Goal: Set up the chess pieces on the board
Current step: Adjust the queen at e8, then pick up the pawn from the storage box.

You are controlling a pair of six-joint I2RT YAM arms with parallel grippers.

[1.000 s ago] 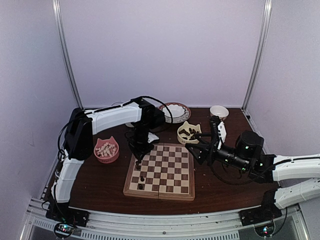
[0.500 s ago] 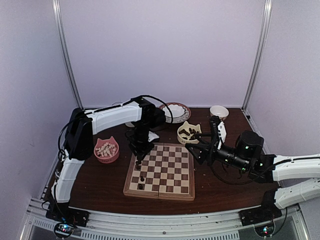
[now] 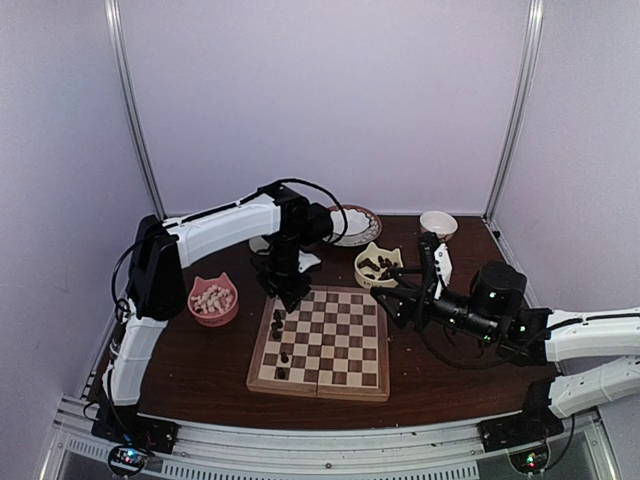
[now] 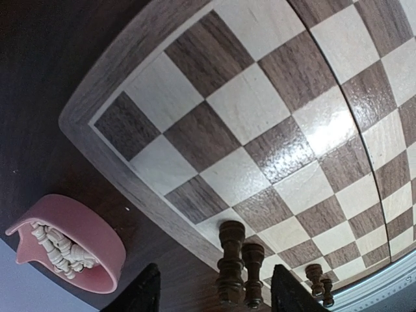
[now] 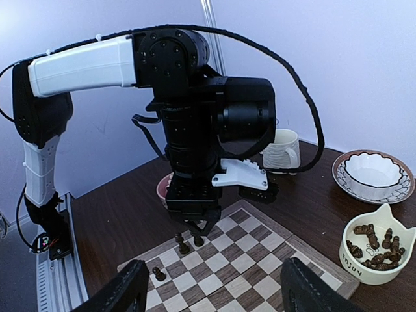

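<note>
Wood board [image 3: 330, 345]: flat on table, mid-scene, mostly bare.
Dark pieces [image 4: 232, 260]: two upright side by side at board's left edge, under my L claw; a few more along that edge; rest heaped in yellow bowl [image 3: 377, 265] just past far right corner.
Cream pieces [image 3: 212, 298]: in pink bowl [image 4: 97, 257], left of board.
L claw [image 5: 195, 227]: fingers apart, straddling the pair w/o touching (far as wrist cam shows).
R claw [image 5: 214, 289]: wide apart, empty, hovering by board's right side.
Handling: prob. light, stiff, smooth turned wood, tippy; I'd pinch the stem just above base, gently.
</note>
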